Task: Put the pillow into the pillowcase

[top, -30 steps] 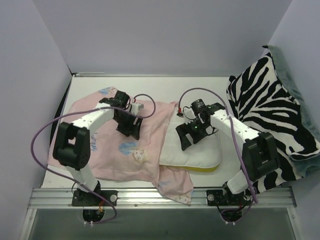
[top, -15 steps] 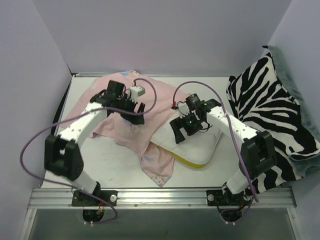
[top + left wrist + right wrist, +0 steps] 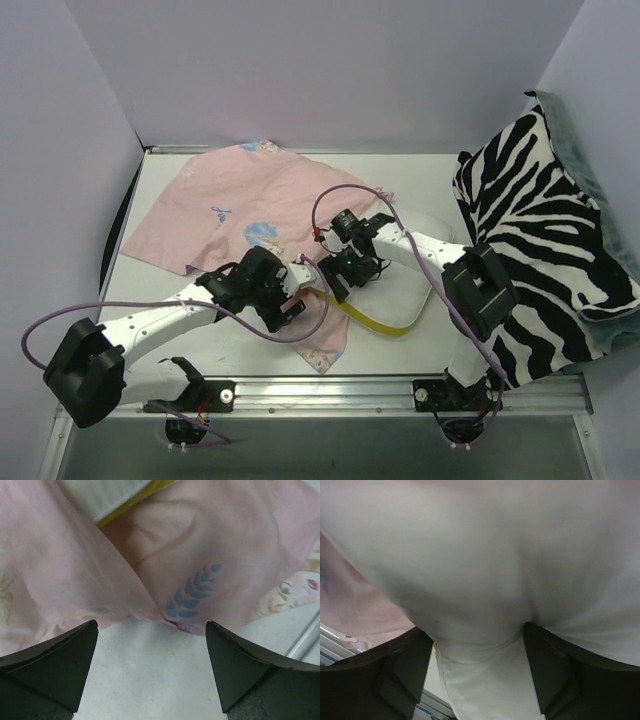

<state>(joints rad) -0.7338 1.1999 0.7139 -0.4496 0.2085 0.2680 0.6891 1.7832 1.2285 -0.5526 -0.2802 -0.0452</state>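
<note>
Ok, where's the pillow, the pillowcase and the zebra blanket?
pillow [image 3: 398, 297], top view, on its white face near its yellow edge.
pillowcase [image 3: 230, 190], top view, on the flat pink part at the back.
zebra blanket [image 3: 540, 210], top view, on its striped middle.

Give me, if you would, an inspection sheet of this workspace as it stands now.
Surface: white table, partly under fabric.
Job's things: pillowcase spread pink side up at the back left, one corner trailing towards the near edge; pillow right of centre, yellow band showing; cannot tell whether any of it is inside the case.
Clutter: zebra-striped blanket heaped at the right.
Grippers: left gripper open, empty, at the pillowcase edge; right gripper closing on pillow fabric.
Cables: left purple cable loops wide; right purple cable arches over the pillowcase.
Surroundings: pale walls; metal rail in front.
</note>
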